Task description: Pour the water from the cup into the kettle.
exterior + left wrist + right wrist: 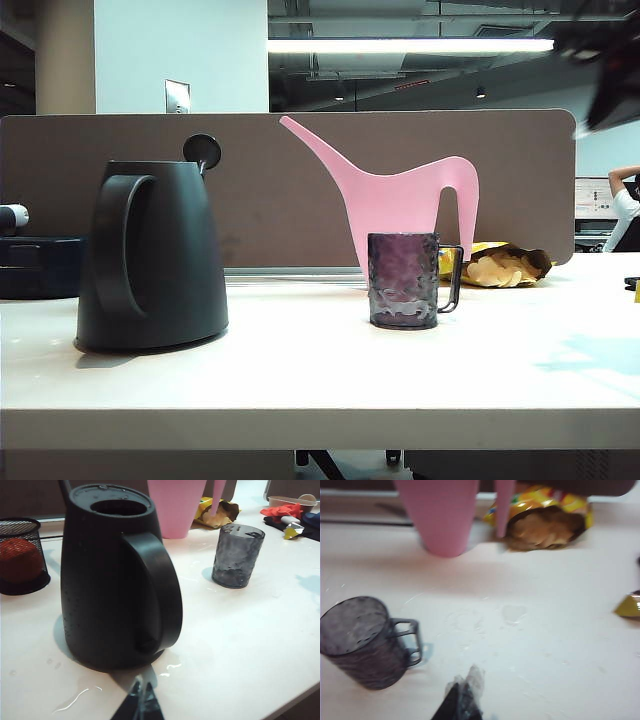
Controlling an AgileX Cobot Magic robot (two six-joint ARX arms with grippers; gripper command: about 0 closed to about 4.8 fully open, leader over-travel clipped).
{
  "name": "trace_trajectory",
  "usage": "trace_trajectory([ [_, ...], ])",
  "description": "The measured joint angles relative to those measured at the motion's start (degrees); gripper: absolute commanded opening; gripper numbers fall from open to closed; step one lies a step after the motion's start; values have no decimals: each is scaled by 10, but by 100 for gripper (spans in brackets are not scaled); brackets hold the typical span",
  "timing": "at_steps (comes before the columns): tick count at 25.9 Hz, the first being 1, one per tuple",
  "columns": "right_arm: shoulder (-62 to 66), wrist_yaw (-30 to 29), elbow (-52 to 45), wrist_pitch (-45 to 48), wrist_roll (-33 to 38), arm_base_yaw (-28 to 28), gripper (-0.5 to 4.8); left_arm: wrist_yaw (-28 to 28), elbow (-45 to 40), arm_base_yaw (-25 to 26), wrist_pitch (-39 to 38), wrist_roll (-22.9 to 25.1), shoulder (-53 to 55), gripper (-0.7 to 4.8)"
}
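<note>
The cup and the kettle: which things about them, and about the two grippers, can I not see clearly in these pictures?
- Water level in the cup: its dimpled tinted glass hides it in all views.
- Inside of the kettle: its opening shows only darkness in the left wrist view.
- Left gripper: cut off by the picture's edge; only closed tips show.
- Right gripper: blurred and cut off by the picture's edge; a dark blur at the exterior view's top right.
</note>
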Motion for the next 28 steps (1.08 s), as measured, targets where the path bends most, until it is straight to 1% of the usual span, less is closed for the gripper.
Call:
trace_trajectory([
  [2,-54,-4,-24,-3,0,-28,-8,0,0,0,0,0,0,-5],
  [4,-114,-31,-55,-17,0,-62,-8,0,0,0,0,0,0,-5],
  [9,-231,-68,-107,-20,0,-115,-8,0,0,0,0,0,0,-5],
  [10,-256,-83,-119,-21,0,-128,-8,0,0,0,0,0,0,-5],
  [12,-301,-102,-140,-30,8,-146,-8,0,0,0,0,0,0,-5],
  [14,-345,-102,-158,-51,16,-159,-8,0,0,0,0,0,0,-5],
  [17,-403,-104,-194,-61,16,-158,-8,-6,0,0,0,0,0,-5],
  [19,-457,-105,-232,-65,16,-157,-8,-44,0,0,0,0,0,-5],
  [20,-492,-105,-256,-67,16,-157,-8,-74,0,0,0,0,0,-5],
  [24,-579,-105,-300,-83,16,-157,-8,-137,0,0,22,0,0,-5],
  [28,-574,-105,-313,-98,17,-156,-8,-201,0,0,40,-4,0,-5],
])
